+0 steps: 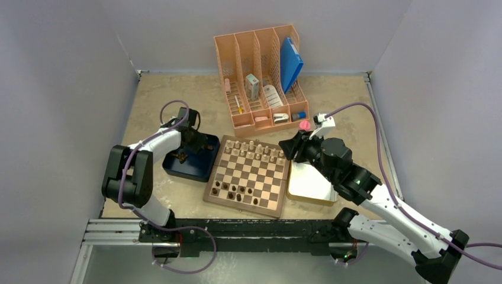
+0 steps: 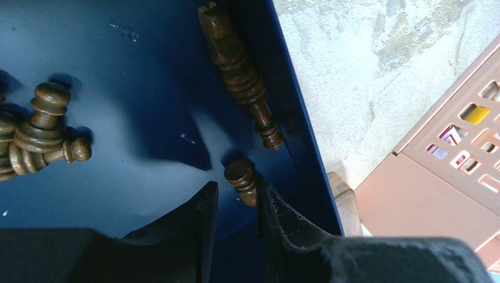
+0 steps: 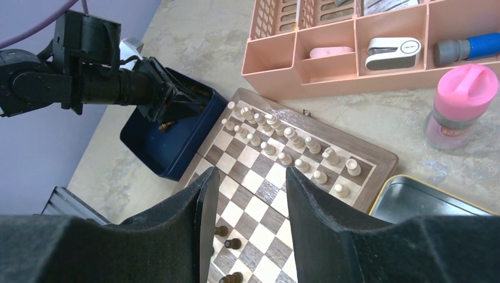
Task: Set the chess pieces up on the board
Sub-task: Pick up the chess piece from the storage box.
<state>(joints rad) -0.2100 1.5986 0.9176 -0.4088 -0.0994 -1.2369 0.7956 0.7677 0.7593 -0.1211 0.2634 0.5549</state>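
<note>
The board [image 1: 240,208] lies in the middle of the table, with a few dark chess pieces [image 1: 228,189] on its near rows and pale pieces [image 1: 254,148] along its far rows. More dark chess pieces [image 2: 41,135] lie in the dark blue tray [image 2: 118,71] left of the board. My left gripper [image 2: 237,184] is down in that tray, open. A dark pawn [image 2: 242,174] sits between its fingers, against the right one, with a gap to the left one. My right gripper [image 3: 252,171] hangs open over the board [image 3: 377,156], holding nothing.
A peach desk organiser [image 1: 260,77] stands behind the board. A shiny metal tin [image 1: 311,183] lies right of the board under my right arm. A pink-capped bottle [image 3: 457,106] stands near the board's far right corner. The tray's wall [image 2: 306,135] is close beside my left fingers.
</note>
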